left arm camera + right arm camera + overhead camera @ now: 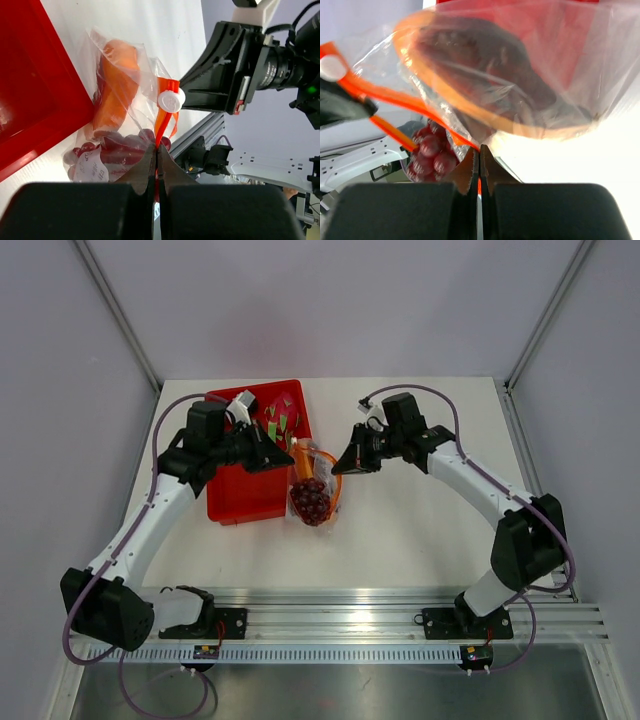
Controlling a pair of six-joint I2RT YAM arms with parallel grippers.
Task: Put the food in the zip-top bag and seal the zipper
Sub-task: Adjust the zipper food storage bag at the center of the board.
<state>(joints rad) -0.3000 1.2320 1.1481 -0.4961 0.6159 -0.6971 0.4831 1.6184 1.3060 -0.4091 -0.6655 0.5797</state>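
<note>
At the near edge of the table (420, 540), your two arm bases sat bolted to the rail, left and right.

Mid-table, between the arms, lay the zip-top bag (317, 483), just beside the right wall of the red bin (240, 498).

Your left gripper (157, 159) was pinched tight on the zipper (162, 122), fingers together with only the orange strip between them. Your right gripper (479, 161) was clamped on the same strip from the opposite side, the plastic bunched up close against its camera.

A white slider (171, 101) sat on the strip, a little way beyond your left fingertips.

Inside the bag, a cluster of dark red grapes (120, 150) filled the bottom, with an orange piece (114, 95) above them. A white label (93, 168) showed on the plastic low down. You could not tell from any view whether the mouth was sealed along its whole length.

Farther back, in the bin's far right corner, lay a red-pink piece (283, 418) with green bits, outside the bag.
</note>
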